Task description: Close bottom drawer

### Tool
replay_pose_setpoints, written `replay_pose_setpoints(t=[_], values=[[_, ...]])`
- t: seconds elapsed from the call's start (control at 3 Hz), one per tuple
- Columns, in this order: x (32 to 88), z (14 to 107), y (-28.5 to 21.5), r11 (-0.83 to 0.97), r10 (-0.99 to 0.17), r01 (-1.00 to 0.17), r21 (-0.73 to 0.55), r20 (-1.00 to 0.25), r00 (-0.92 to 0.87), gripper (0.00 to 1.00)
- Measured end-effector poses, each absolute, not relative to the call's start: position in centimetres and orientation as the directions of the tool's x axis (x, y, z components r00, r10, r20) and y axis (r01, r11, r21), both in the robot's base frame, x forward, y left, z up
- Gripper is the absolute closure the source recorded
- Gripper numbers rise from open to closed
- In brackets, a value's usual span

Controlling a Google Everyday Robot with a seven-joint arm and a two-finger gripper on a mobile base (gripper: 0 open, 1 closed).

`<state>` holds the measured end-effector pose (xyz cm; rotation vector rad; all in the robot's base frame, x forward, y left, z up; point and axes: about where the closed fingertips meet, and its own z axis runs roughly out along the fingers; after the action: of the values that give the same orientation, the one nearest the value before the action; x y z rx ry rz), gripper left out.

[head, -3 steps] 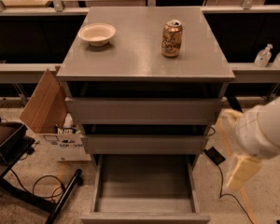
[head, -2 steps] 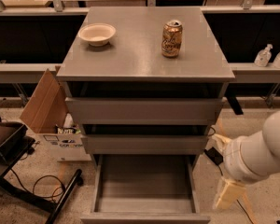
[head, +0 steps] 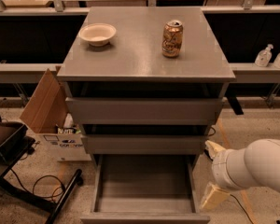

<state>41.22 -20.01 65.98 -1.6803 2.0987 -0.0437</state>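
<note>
Bottom drawer [head: 144, 186] stands pulled out of the cabinet [head: 144, 111].
The claw [head: 207, 175] hangs just right of it, fingers [head: 214, 196] spread, gripping nothing; can [head: 172, 38] and bowl [head: 97, 33] sit on the surface [head: 140, 57].

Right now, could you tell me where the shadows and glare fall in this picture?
Camera view: soft sheen on the cabinet top near the can; deep shadow under it; the bottom drawer dim inside; the tool, right of that drawer, brightly lit.
</note>
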Motion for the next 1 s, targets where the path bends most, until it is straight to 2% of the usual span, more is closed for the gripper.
replay_pose_setpoints(t=[0.33,0.67,1.0], values=[[40.6,63.9,-19.7,0.271,-0.93,-0.923,-0.274,-0.32,-0.179,0.0],[38.3,56.5,-19.4,0.326,-0.91,-0.926,-0.19,-0.329,-0.253,0.0],[34.2,46.8,-20.0,0.462,-0.833,-0.885,-0.047,-0.367,-0.415,0.18]])
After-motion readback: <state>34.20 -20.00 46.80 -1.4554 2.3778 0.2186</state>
